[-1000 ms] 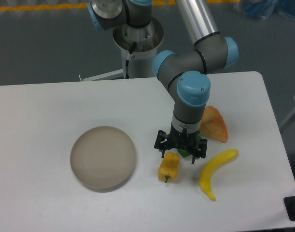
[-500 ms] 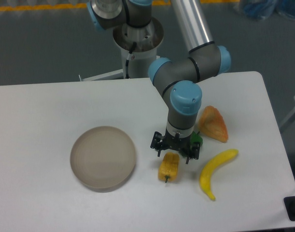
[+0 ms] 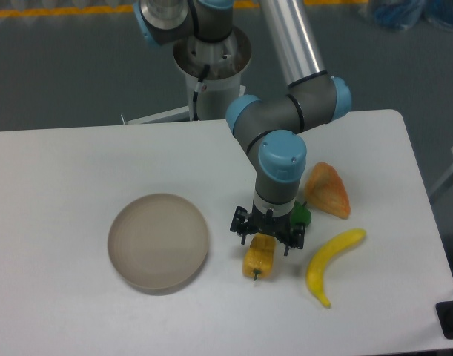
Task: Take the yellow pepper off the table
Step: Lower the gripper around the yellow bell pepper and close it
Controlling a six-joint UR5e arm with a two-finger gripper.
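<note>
The yellow pepper (image 3: 259, 259) lies on the white table (image 3: 78, 163), right of centre near the front, its dark stem pointing toward the front edge. My gripper (image 3: 266, 239) hangs straight over the pepper's far end, pointing down, with its black fingers spread open on either side of that end. Nothing is held between the fingers. The gripper body hides the pepper's far tip.
A round beige plate (image 3: 159, 241) sits left of the pepper. A green pepper (image 3: 301, 215) peeks out behind the gripper. An orange wedge-shaped fruit (image 3: 328, 190) and a curved yellow banana (image 3: 332, 262) lie to the right.
The gripper has shifted left, from over the green pepper to directly above the yellow pepper's far end. The green pepper is still partly hidden. No object has moved.
</note>
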